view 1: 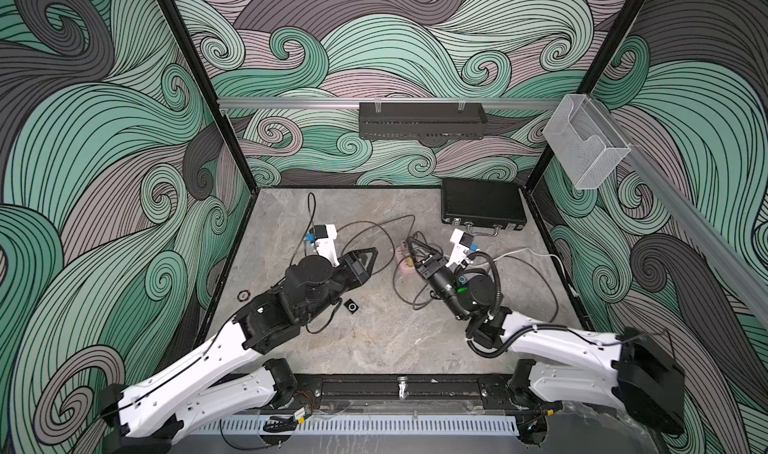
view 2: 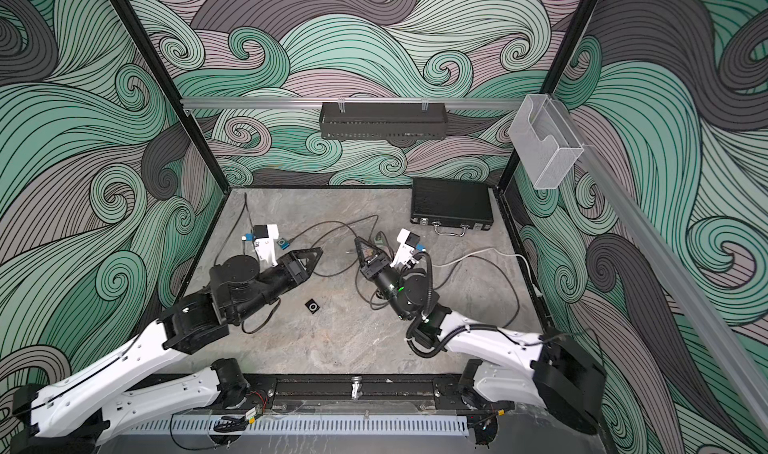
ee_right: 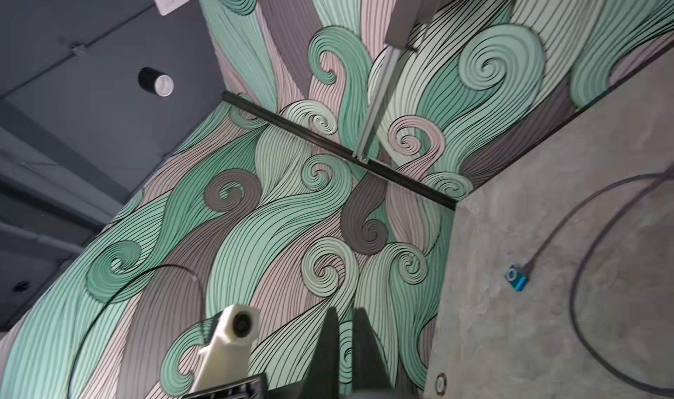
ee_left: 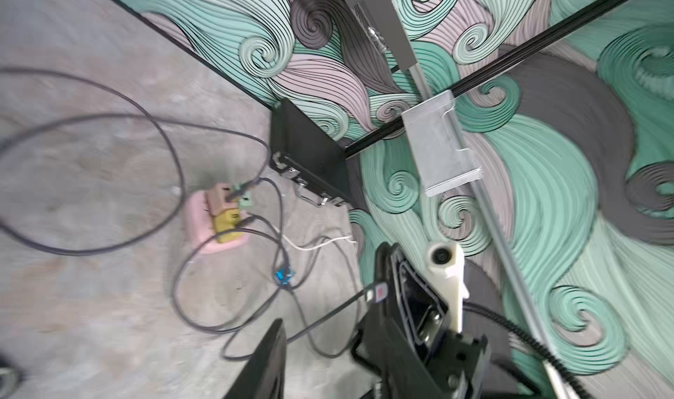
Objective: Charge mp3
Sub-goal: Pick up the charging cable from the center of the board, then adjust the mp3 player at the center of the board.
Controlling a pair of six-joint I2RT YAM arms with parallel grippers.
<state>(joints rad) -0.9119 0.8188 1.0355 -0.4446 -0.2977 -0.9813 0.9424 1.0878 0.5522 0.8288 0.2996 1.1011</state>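
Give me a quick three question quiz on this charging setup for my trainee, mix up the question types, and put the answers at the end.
1. True or false: the black mp3 player lies on the table with nothing plugged into it.
2. Which thing has a cable plugged into it? A black case, B blue mp3 player, C clear wall bin.
3. Which hand is nearer the pink charging hub?
Key: 1 true; 2 B; 3 the right hand.
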